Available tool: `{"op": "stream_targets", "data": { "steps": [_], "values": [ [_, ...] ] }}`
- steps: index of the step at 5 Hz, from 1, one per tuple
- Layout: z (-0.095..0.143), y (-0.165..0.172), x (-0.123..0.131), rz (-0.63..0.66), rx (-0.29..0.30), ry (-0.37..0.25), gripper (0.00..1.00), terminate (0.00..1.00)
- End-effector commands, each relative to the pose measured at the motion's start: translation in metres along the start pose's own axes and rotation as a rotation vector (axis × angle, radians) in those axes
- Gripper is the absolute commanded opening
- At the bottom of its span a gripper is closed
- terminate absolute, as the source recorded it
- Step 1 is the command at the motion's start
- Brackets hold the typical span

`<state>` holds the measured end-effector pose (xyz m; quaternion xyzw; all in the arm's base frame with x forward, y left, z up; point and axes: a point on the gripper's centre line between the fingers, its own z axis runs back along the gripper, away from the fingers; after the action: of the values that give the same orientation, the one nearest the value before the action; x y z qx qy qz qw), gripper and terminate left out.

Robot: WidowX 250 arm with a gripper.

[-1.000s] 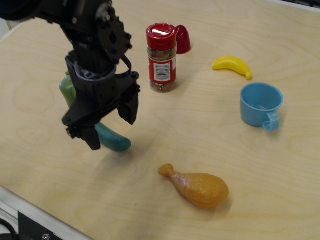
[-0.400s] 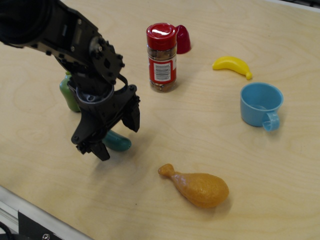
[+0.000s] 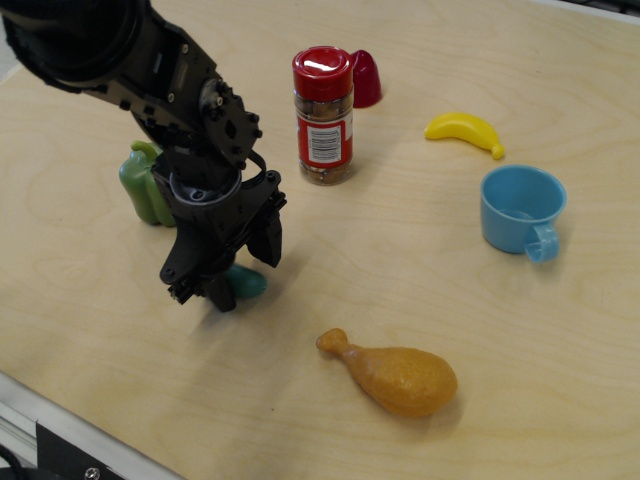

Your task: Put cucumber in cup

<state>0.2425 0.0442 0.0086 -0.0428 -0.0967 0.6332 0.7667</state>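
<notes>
The dark teal-green cucumber [image 3: 249,282] lies on the wooden table at the left. Only its right end shows, since the gripper covers the rest. My black gripper [image 3: 238,270] is down at the table with one finger on each side of the cucumber. The jaws look open around it, and I cannot see whether they touch it. The light blue cup [image 3: 520,205] stands upright and empty at the far right, with its small handle toward the front, well apart from the gripper.
A light green bell pepper [image 3: 140,185] stands just left of and behind the gripper. A red-lidded spice jar [image 3: 323,115] and a dark red piece [image 3: 366,78] stand at the back. A yellow banana [image 3: 465,131] lies behind the cup. An orange chicken drumstick [image 3: 400,375] lies at the front centre. The table's edge runs along the lower left.
The gripper has come down and shifted slightly right, from above the cucumber to straddling it at table level. The cucumber is now mostly hidden. Nothing else moved.
</notes>
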Motion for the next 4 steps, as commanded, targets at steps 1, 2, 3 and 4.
{"op": "stream_targets", "data": {
  "steps": [1,2,3,4],
  "values": [
    [0.014,-0.005,-0.015,-0.09,0.01,0.028,0.0,0.0],
    [0.032,-0.014,-0.023,-0.235,0.046,0.073,0.0,0.0],
    [0.047,-0.036,-0.041,-0.425,0.058,0.134,0.0,0.0],
    [0.057,-0.063,-0.067,-0.651,0.045,0.177,0.0,0.0]
  ]
}}
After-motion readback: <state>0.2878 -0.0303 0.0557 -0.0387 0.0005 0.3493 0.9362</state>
